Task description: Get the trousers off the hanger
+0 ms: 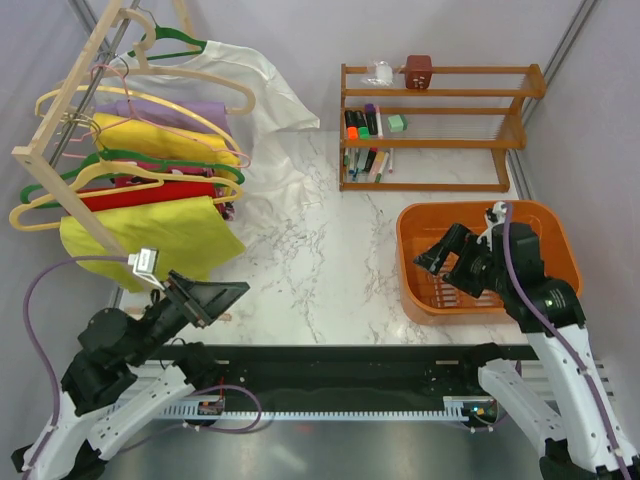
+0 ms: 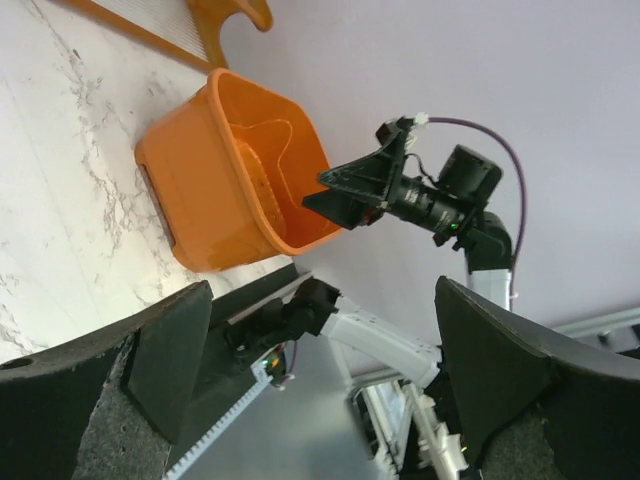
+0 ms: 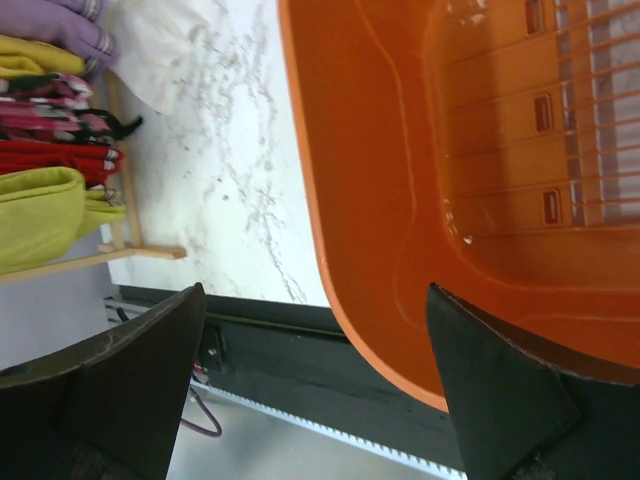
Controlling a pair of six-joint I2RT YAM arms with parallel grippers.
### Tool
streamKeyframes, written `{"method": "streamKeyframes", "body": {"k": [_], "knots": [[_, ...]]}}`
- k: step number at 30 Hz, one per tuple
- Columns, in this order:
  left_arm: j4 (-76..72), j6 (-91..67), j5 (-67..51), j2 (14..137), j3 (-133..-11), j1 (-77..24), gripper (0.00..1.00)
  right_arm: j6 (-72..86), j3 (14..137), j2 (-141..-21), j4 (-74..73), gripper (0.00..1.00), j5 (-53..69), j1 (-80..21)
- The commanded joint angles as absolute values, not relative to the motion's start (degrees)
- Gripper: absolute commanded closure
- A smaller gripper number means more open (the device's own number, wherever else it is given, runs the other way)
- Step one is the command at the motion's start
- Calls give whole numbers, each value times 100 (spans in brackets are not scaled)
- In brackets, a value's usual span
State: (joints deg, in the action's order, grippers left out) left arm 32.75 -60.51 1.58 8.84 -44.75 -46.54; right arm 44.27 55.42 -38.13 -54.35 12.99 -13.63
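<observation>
The lime-yellow trousers (image 1: 150, 238) hang folded over the pale yellow-orange hanger (image 1: 120, 180), the nearest garment on the wooden rack (image 1: 75, 110) at the left. They also show at the left edge of the right wrist view (image 3: 40, 215). My left gripper (image 1: 222, 296) is open and empty, high near the table's front left, just right of the trousers. My right gripper (image 1: 432, 258) is open and empty, held over the left part of the orange basket (image 1: 415, 290).
Behind the trousers the rack holds red (image 1: 150, 193), golden-yellow (image 1: 160, 140) and purple (image 1: 185, 108) garments and a white shirt (image 1: 250, 90). A wooden shelf (image 1: 435, 125) with markers stands at the back. The basket also shows in both wrist views (image 2: 200, 200) (image 3: 380, 200).
</observation>
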Motion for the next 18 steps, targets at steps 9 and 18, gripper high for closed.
{"method": "streamKeyframes", "body": {"k": [9, 18], "knots": [[4245, -6338, 845, 306, -5168, -4772, 0, 2990, 6644, -4772, -5793, 2, 1599, -1345], [3955, -5775, -182, 2309, -5414, -4772, 0, 2680, 7110, -5650, -5055, 2, 2688, -1354]]}}
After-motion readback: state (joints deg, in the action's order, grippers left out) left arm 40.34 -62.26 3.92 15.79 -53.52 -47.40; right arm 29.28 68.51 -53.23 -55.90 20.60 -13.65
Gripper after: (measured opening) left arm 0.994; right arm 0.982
